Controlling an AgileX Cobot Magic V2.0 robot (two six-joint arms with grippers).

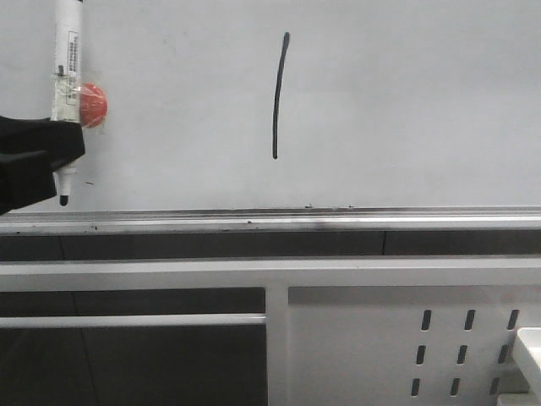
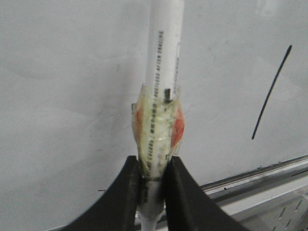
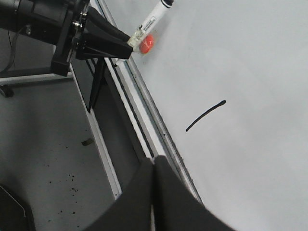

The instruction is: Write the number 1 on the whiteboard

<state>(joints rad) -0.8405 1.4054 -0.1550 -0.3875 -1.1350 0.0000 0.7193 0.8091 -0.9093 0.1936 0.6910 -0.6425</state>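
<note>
The number 1 (image 1: 277, 95) is a thin black, slightly curved stroke on the whiteboard (image 1: 406, 101), at about its middle in the front view. It also shows in the left wrist view (image 2: 271, 94) and the right wrist view (image 3: 206, 115). My left gripper (image 1: 52, 150) is at the far left, shut on a white marker pen (image 1: 65, 76) wrapped in tape with a red ball (image 1: 93, 105). The pen tip (image 1: 63, 200) points down, just above the silver tray rail (image 1: 270, 222). My right gripper (image 3: 154, 161) is shut and empty, out of the front view.
A white perforated frame panel (image 1: 406, 338) with slots stands below the rail. A white box corner (image 1: 528, 351) shows at the lower right. In the right wrist view the grey floor (image 3: 43, 144) lies beside the board's stand.
</note>
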